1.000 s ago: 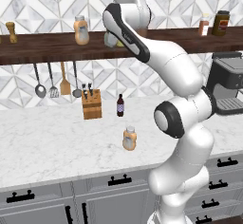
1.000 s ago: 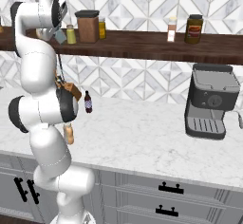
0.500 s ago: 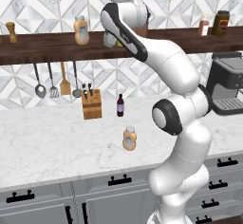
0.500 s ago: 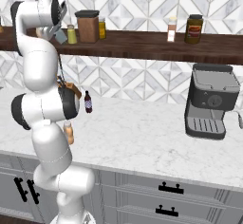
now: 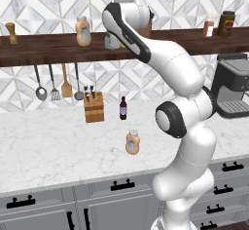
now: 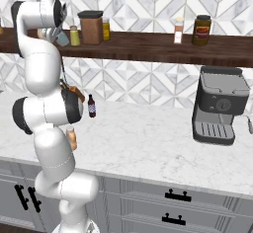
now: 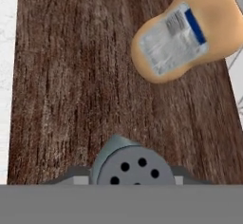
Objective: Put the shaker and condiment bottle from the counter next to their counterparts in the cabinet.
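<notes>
My gripper [image 5: 115,36] is up at the cabinet [image 5: 44,46], a long dark-brown plank, and is shut on the shaker [image 5: 112,42], a small pale blue-grey one. In the hand view its grey holed cap [image 7: 130,165] sits between my fingertips, over the wood [image 7: 71,85]. An orange-tan pale-capped bottle [image 5: 83,30] stands on the plank to the shaker's left, close ahead in the hand view [image 7: 190,33]. The yellow-green shaker [image 6: 74,35] stands just beside my gripper [image 6: 59,34]. The condiment bottle [image 5: 132,142] stands on the counter, near the arm's base.
A knife block [image 5: 94,106] and a slim dark bottle [image 5: 123,108] stand at the back of the counter, with utensils [image 5: 53,83] hanging under the plank. A coffee machine [image 6: 220,111] is at the right. A brown canister [image 6: 91,27] and jars [image 6: 201,29] are on the plank.
The hand with the shaker has barely shifted at the plank. Nothing else has moved.
</notes>
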Available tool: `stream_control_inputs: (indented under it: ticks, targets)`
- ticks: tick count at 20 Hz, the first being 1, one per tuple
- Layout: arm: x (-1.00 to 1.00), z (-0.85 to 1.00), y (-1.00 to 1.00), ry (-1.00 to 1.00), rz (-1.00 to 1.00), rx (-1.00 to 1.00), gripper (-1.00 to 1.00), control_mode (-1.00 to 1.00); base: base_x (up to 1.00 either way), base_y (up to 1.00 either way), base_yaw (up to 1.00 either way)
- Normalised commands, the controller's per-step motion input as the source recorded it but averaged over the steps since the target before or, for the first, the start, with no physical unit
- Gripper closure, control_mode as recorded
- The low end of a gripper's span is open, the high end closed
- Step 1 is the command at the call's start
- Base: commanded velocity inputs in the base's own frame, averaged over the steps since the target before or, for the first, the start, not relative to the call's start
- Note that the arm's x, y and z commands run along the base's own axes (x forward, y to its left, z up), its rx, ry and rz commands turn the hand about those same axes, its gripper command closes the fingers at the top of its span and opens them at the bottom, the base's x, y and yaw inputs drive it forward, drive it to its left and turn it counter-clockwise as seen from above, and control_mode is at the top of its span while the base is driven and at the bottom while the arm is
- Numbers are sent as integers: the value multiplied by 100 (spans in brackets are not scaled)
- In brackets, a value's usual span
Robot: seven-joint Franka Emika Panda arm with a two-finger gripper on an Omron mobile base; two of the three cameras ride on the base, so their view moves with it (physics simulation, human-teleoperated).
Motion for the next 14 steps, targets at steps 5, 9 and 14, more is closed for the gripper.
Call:
stream_control_inputs:
  ticks: [5, 9, 14]
  targets:
    - [0, -48, 32, 5, 6, -9, -100, -100, 0, 0, 0]
    - [9, -37, 10, 7, 3, -2, -100, -100, 0, 0, 0]
    - [4, -14, 0, 1, 2, 0, -100, -100, 0, 0, 0]
